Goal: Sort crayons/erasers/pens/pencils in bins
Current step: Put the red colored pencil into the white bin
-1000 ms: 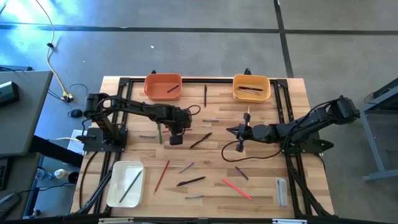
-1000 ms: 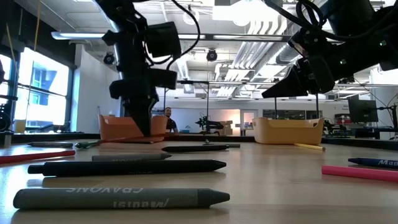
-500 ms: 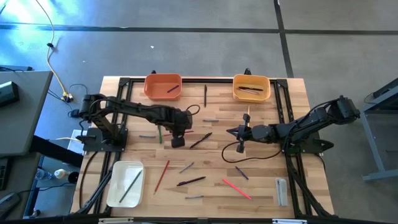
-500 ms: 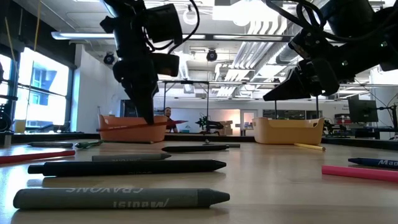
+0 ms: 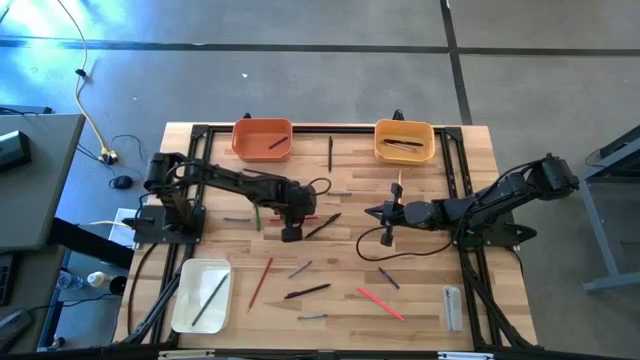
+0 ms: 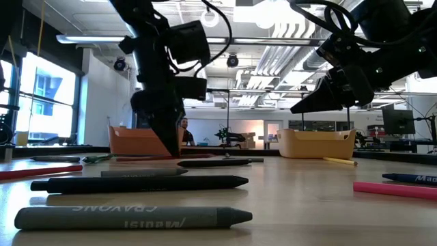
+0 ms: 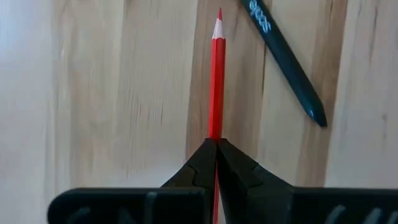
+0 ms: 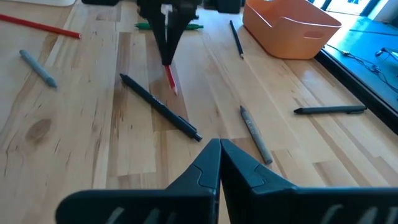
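Since the earlier high view, we see our left gripper (image 5: pixel 291 232) has slid a little toward the picture's right and sunk lower, settling near the middle of the surface (image 5: pixel 420 285). Its fingers are clamped on a red pencil (image 7: pixel 216 74), which runs straight out ahead of the fingertips, point leading, lying close along the wood. Just beside the pencil's tip, a black pen (image 7: pixel 287 63) lies at a slant; the two look close but not touching.

Our right gripper (image 5: pixel 386 213) hangs to the right of centre, fingers pressed together with nothing in them, its tip turned toward the left arm.

We judge the pencil is gripped and ready to carry. Which bin takes pencils we cannot tell. The white bin (image 5: pixel 188 316) at lower left holds one dark stick, the orange bin (image 5: pixel 246 133) at upper left another, and the yellow-orange bin (image 5: pixel 428 152) at upper right a few. Both left-side bins lie nearer our left arm. The lane toward the white bin crosses another red pencil (image 5: pixel 260 282); the lane toward the orange bin passes a green pencil (image 5: pixel 256 214). Lifting first should clear both.
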